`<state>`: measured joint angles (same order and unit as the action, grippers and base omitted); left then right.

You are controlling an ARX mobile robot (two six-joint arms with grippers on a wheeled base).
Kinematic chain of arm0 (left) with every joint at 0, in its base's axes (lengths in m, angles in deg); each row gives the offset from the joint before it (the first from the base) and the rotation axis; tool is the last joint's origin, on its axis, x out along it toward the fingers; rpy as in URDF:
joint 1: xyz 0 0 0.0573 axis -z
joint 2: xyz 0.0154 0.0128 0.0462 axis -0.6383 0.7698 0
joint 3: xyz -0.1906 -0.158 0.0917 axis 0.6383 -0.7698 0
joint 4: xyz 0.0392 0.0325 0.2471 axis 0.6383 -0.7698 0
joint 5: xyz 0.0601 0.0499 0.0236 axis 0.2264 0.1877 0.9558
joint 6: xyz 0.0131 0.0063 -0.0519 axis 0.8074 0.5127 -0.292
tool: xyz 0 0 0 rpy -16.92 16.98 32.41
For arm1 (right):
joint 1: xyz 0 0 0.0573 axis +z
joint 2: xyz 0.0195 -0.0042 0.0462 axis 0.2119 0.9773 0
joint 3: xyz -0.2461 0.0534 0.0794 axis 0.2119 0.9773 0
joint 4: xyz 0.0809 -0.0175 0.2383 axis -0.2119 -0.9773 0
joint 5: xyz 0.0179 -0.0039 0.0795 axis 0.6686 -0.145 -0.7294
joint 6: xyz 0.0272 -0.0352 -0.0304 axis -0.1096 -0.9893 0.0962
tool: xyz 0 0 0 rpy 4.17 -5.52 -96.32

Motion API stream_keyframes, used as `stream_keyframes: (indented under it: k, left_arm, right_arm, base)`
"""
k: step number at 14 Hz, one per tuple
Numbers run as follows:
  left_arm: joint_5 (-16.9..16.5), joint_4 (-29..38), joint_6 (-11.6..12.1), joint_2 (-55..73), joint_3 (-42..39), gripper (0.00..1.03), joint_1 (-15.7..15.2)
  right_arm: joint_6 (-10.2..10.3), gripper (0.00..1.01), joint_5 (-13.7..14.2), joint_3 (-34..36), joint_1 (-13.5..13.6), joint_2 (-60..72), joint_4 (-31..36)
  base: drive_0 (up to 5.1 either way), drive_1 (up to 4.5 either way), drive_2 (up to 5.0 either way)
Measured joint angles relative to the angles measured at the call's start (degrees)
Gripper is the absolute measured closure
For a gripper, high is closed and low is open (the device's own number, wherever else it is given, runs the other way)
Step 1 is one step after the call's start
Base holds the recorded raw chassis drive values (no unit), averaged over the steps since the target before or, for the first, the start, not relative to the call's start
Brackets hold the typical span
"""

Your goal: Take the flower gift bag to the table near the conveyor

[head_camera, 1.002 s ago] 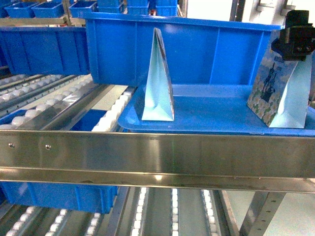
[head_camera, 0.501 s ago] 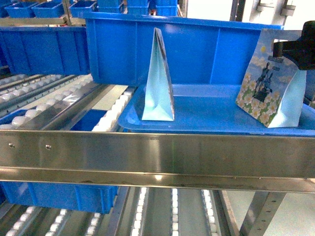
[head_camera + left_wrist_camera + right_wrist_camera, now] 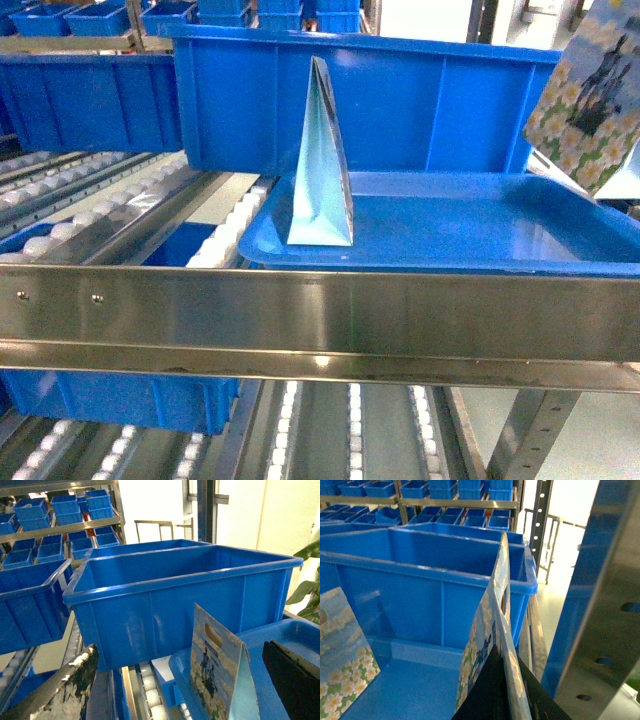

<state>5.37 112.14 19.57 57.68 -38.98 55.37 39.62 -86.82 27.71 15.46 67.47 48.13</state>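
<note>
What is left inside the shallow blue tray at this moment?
One gift bag stands upright on the tray's left side. The flower gift bag hangs above its right rim, held by the right gripper. The steel rail runs just below the tray's front edge.

Head: faced rack level, near | wrists: looked close past bags toward blue bin (image 3: 185, 595); shared by all views

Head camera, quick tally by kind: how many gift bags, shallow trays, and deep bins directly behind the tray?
Gift bags: 2 (standing gift bag; flower gift bag up off the tray at the right)
Shallow blue tray: 1
Deep blue bin directly behind it: 1
Total: 4
</note>
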Motion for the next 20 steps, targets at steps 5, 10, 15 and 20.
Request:
stream_keyframes:
  k: [5, 10, 15, 20]
  left_arm:
    - [0.04, 0.00, 0.00, 0.00, 0.00, 0.05, 0.00]
    - [0.07, 0.00, 0.00, 0.00, 0.00, 0.05, 0.00]
    - [0.07, 0.00, 0.00, 0.00, 0.00, 0.05, 0.00]
    - [1.68, -1.46, 0.00, 2.95, 3.54, 0.05, 2.29]
  right_arm:
    - [1.25, 0.99, -0.79, 11.91, -5.20, -22.05, -2.93]
    - [2.38, 0.99, 0.55, 25.27, -10.51, -41.33, -4.11]
    - [2.69, 0.99, 1.73, 27.02, -12.24, -41.70, -4.13]
    - [2.73, 0.99, 1.73, 27.02, -12.22, -41.72, -4.15]
  base:
    - [0.0, 0.00, 0.0]
    - [0.0, 0.00, 0.0]
    - [0.0, 0.00, 0.0]
    - [0.0, 0.00, 0.0]
